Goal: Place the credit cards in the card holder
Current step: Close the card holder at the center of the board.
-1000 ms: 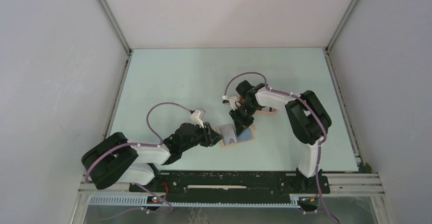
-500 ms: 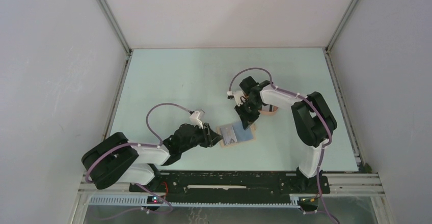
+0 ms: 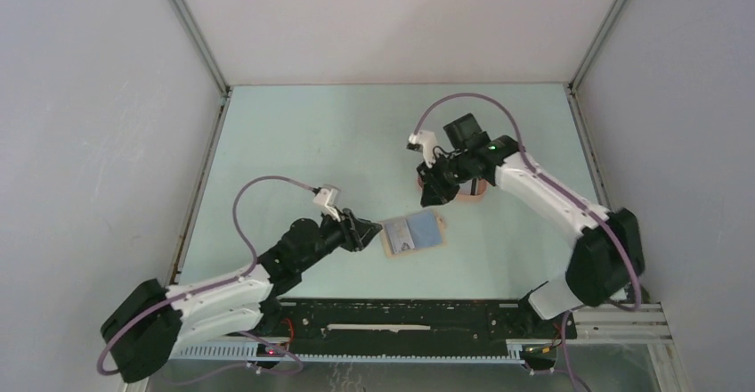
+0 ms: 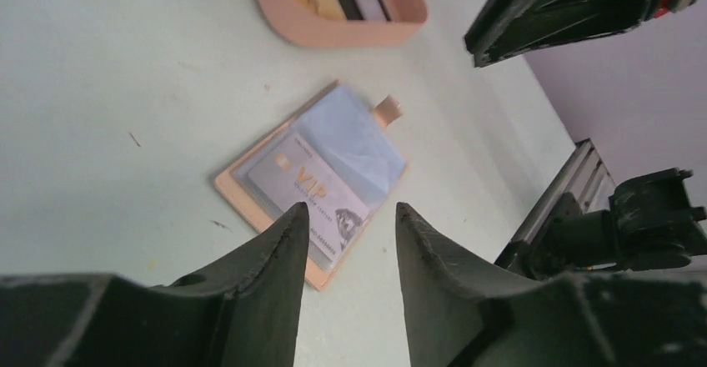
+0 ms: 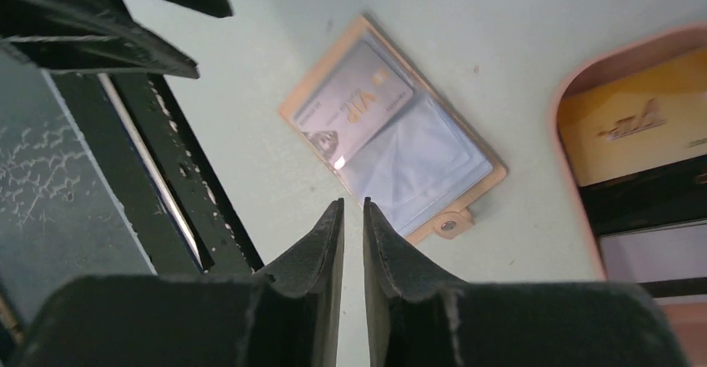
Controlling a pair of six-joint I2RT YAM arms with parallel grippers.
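The card holder (image 4: pixel 313 185) lies open, one card (image 4: pixel 310 198) apparently pocketed; left hand (image 4: pixel 346 225) spread, right hand (image 5: pixel 351 221) nearly pressed together, empty.

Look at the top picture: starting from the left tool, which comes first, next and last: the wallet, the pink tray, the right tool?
1. Card holder: just right of the left tool.
2. Right tool: farther, up and right.
3. Pink tray: farthest, beyond the right tool.

White arm links, black joints, lilac looping cables, black tapered gripper fingers (image 4: pixel 275 258)

Tray (image 4: pixel 333 29) cards cut off
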